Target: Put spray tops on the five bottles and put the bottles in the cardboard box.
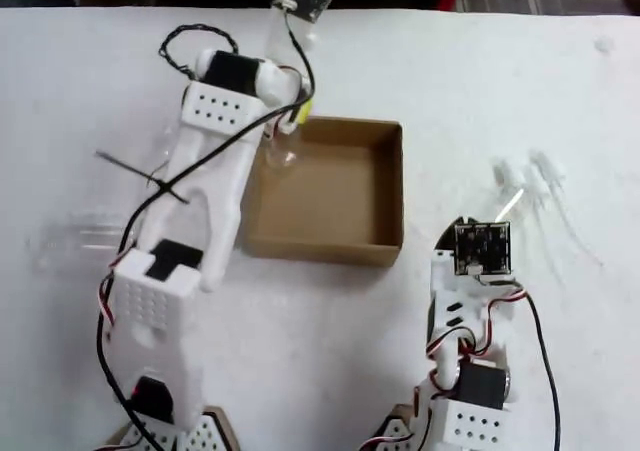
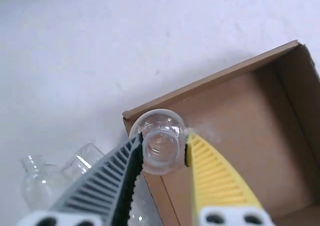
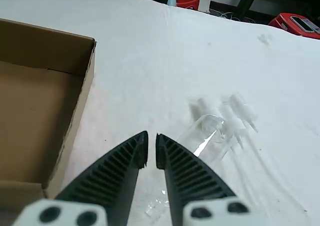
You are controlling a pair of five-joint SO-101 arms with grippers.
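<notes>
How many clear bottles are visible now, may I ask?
5 bottles: one held by the left end effector at the box's edge, three beside that arm, one by the spray tops; more may be hidden.

This looks like a robotics lab or workshop: a white-covered desk (image 1: 330,351) carries a left arm (image 1: 205,186) and a right arm (image 1: 465,391) of white printed plastic with bare servo cables (image 1: 545,359), and red cases (image 3: 300,23) sit beyond its far edge.
</notes>
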